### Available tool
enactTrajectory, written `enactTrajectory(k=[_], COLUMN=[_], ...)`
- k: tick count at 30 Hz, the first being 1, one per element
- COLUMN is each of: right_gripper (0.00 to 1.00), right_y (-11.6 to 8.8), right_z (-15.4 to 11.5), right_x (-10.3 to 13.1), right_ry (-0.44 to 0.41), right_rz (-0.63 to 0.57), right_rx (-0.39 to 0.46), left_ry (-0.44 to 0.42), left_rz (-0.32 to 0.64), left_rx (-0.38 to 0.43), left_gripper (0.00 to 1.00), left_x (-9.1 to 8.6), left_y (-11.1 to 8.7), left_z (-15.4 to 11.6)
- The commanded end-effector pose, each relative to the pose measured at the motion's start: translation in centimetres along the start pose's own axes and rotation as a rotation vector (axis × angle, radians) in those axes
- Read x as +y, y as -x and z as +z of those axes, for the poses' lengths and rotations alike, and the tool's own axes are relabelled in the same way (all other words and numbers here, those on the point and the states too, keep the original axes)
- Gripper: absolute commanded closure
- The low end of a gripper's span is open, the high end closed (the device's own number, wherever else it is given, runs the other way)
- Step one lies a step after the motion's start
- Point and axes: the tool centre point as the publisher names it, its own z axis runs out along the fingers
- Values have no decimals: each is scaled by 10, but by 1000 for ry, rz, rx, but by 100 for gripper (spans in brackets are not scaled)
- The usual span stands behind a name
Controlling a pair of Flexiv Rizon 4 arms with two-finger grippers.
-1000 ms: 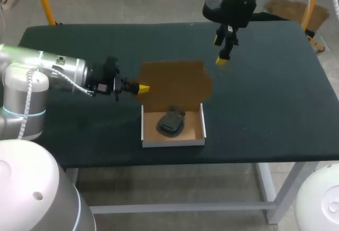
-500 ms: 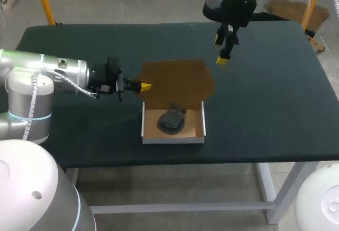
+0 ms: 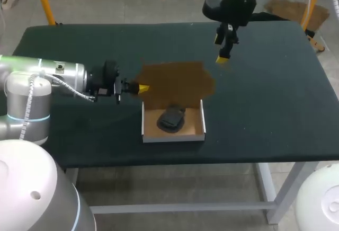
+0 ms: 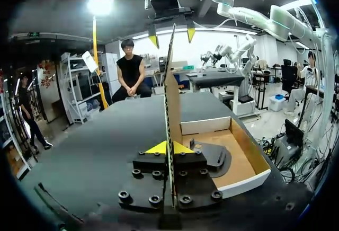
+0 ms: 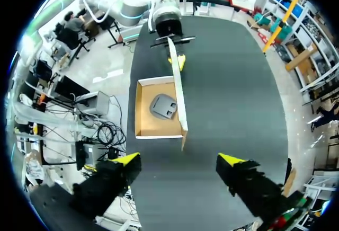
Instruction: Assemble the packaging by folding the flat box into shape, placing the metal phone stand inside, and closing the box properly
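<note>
While the left tool (image 3: 144,88) stays clamped on the edge of the lid (image 3: 177,80), it has shifted only slightly, so the lid stands upright beside the box tray (image 3: 173,138) holding the phone stand (image 3: 170,120) on the bench (image 3: 265,93); closing remains ahead. The right tool (image 3: 220,49) hovers beyond, fingers apart.

Upright lid (image 3: 177,82) blocks box (image 3: 173,139) rear; front open.

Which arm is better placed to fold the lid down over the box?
Probably left: the left gripper is shut on the upright lid, beside the box holding the phone stand. The right gripper hangs open, apart from the lid.
</note>
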Motion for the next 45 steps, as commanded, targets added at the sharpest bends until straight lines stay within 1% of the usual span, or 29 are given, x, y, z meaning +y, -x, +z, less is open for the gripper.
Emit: enactTrajectory(k=[1, 9, 13, 24, 29, 39, 45], right_gripper=[0, 0, 0, 0, 0, 0, 1], right_y=[2, 3, 4, 4, 7, 23, 30], right_z=[-1, 0, 1, 2, 2, -2, 0], right_x=[1, 2, 3, 7, 14, 28, 44], right_ry=[-6, -5, -5, -7, -7, 14, -38], right_rz=[0, 1, 0, -7, -14, -11, 3], right_rx=[8, 9, 10, 11, 10, 7, -14], left_ry=[-3, 35, 65, 66, 66, 66, 66], left_rz=[4, 25, 36, 38, 38, 38, 38], left_rx=[5, 17, 42, 42, 41, 41, 41], left_gripper=[100, 100, 100, 100, 100, 100, 100], left_x=[5, -1, -2, -1, -1, -1, -1], left_y=[2, 4, 3, 0, 0, 0, 0], left_z=[1, 1, 2, -1, -2, -2, -2])
